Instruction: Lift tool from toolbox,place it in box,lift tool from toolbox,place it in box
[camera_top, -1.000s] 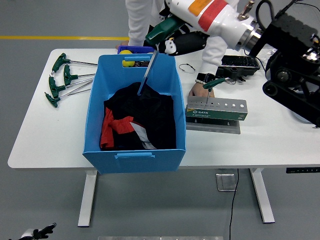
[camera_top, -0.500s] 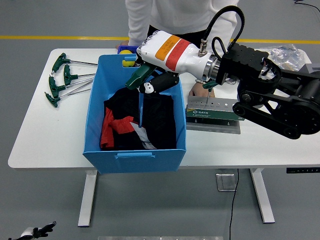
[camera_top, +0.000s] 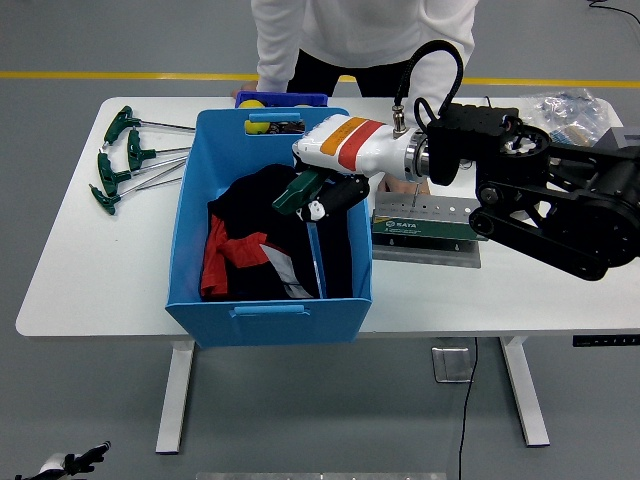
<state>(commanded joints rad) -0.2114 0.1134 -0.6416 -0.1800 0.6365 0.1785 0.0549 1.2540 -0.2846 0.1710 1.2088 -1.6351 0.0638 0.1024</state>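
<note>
Over the blue plastic box (camera_top: 195, 215), the right hand (camera_top: 325, 192) grips a T-handle tool (camera_top: 305, 215) — green handle, slim metal shaft.
Shaft tip dips among dark crumpled cloth (camera_top: 265, 235); beside the box, a grey drilled toolbox (camera_top: 432, 218) labelled SATA.

The right arm (camera_top: 540, 200) consists of black, angular link housings (matte finish, with round joint caps). Its forearm shell (camera_top: 350, 145) is white, marked with one orange and one red band. A black cable (camera_top: 425, 60) loops above the wrist. The person (camera_top: 360, 35) wears a white long-sleeved top.
</note>
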